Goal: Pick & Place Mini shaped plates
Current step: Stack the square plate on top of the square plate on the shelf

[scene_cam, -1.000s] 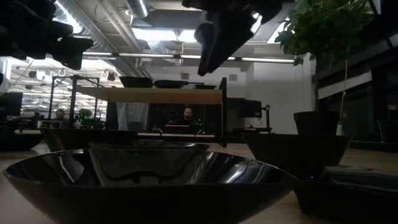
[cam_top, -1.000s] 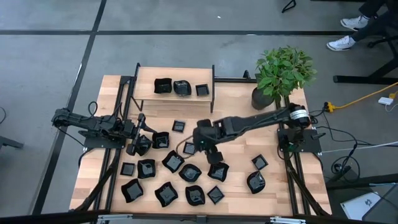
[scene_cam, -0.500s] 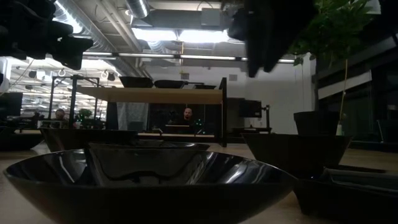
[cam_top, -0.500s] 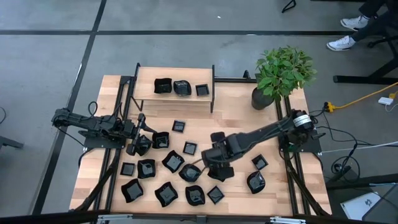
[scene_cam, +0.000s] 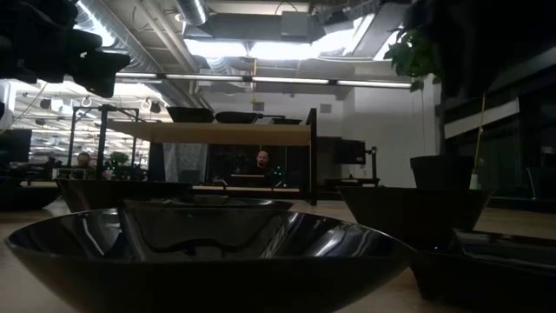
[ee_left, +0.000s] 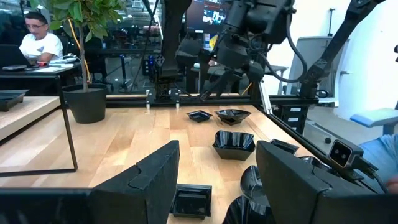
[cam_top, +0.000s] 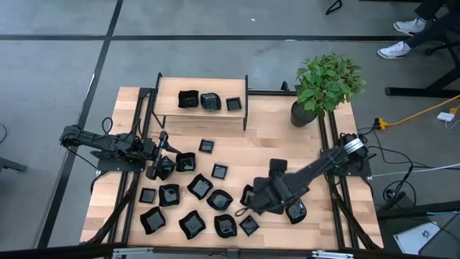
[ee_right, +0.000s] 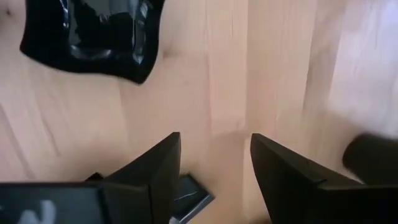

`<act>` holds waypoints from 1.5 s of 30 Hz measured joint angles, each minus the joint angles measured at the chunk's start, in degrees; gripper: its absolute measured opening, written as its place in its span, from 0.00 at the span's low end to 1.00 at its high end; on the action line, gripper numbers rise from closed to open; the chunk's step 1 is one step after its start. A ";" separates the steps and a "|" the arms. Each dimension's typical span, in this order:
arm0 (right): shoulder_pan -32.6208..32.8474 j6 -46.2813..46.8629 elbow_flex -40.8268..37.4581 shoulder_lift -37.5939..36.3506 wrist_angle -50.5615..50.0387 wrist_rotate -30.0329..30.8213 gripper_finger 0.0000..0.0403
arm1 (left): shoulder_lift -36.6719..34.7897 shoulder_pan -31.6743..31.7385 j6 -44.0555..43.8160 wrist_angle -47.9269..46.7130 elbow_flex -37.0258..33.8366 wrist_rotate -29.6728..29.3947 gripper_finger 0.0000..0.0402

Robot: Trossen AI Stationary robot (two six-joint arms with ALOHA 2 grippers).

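Wooden surface (cam_top: 273, 147) carries the mini shaped plates (cam_top: 208, 194) scattered toward its front edge. Right end effector (cam_top: 253, 205), jaws apart and empty, hovers among them; next comes descent onto one rim. Left end effector (cam_top: 159, 167) waits open near the left edge.

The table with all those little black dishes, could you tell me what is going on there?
Two robot arms are sorting mini shaped plates spread over the wooden table; three already sit on the raised shelf. The right gripper, open and empty, hovers low over the plates near the front edge. The left gripper, also open, waits by the table's left side.
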 joint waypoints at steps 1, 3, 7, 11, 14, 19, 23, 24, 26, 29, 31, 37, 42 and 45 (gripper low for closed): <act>0.87 2.08 0.00 0.00 -0.49 0.22 0.48 | 0.01 -0.01 0.00 0.00 0.00 0.00 0.52; 2.58 6.14 0.00 0.00 -1.31 1.10 0.48 | 0.01 0.01 0.00 0.00 0.00 0.00 0.52; 6.00 15.47 0.00 0.00 -3.54 1.55 0.48 | -0.01 0.01 0.02 0.00 0.02 0.00 0.52; 8.83 25.50 -2.72 -0.33 -5.19 3.08 0.48 | 0.00 0.00 0.00 0.00 0.01 0.00 0.52; 10.20 32.03 -6.77 -0.97 -4.63 2.72 0.48 | 0.00 0.00 0.01 0.00 0.00 0.00 0.52; 10.76 39.35 -12.71 -2.40 -1.31 -0.67 0.48 | 0.00 -0.02 0.01 0.00 0.01 0.00 0.52; 10.71 45.61 -18.05 -4.26 0.97 -2.46 0.48 | 0.00 0.00 0.00 0.00 0.00 0.00 0.52; 10.68 46.71 -19.62 -4.88 2.07 -3.50 0.48 | 0.01 0.00 0.01 0.01 0.01 0.00 0.52; 10.28 48.02 -22.51 -6.02 5.78 -5.47 0.48 | 0.01 0.01 0.00 0.00 0.02 0.00 0.52; 9.21 48.40 -25.90 -7.52 11.35 -7.68 0.48 | 0.01 -0.01 0.02 0.00 0.00 0.00 0.52; 8.37 48.94 -27.46 -8.46 13.32 -8.54 0.48 | 0.01 0.00 0.02 0.01 0.00 -0.01 0.52; 5.94 51.25 -31.50 -9.88 15.31 -13.21 0.48 | 0.01 0.01 0.02 0.00 0.00 -0.02 0.52; 4.57 49.59 -34.34 -9.81 20.64 -14.81 0.48 | 0.01 0.00 0.01 0.00 0.00 -0.02 0.52; 4.08 48.11 -34.40 -9.81 20.88 -14.79 0.48 | 0.01 0.01 0.00 0.00 0.00 -0.04 0.52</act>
